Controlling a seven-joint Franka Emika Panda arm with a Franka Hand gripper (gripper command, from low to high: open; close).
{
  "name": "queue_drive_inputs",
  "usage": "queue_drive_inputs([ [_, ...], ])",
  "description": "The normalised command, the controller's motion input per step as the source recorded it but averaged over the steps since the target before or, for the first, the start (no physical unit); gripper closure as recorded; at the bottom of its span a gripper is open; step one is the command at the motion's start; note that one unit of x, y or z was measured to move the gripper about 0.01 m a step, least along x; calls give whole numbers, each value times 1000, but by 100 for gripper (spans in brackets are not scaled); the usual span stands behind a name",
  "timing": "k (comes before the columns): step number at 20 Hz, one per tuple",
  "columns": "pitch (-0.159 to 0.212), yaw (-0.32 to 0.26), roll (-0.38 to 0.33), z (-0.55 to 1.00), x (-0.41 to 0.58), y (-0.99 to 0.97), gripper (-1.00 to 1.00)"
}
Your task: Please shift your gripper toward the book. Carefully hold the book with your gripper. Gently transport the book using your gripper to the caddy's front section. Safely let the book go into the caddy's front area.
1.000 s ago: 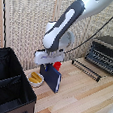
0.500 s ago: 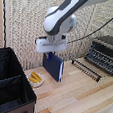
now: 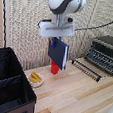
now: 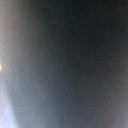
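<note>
Clearly, the book (image 3: 58,52) is held clamped between the jaws of the gripper (image 3: 53,42), hanging tilted above the table (image 3: 78,97). The caddy (image 3: 9,85) is seen well apart, toward the exterior view's left.

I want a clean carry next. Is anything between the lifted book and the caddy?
Nothing visible blocks it. The book hangs from the claw above the table; the small bowl near the caddy sits low, under the likely path.

woven wall panel (image 3: 20,28), wooden tabletop (image 3: 77,100)
</note>
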Motion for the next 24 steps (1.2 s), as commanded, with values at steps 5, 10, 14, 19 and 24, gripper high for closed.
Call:
queue_drive_inputs([
  [5,3,-177,0,631,-263,209,100],
  [10,1,-200,0,474,-249,237,100],
  [14,3,-212,0,441,-206,241,100],
  [19,0,-242,0,369,-97,322,100],
  [24,0,-220,0,148,-26,505,100],
])
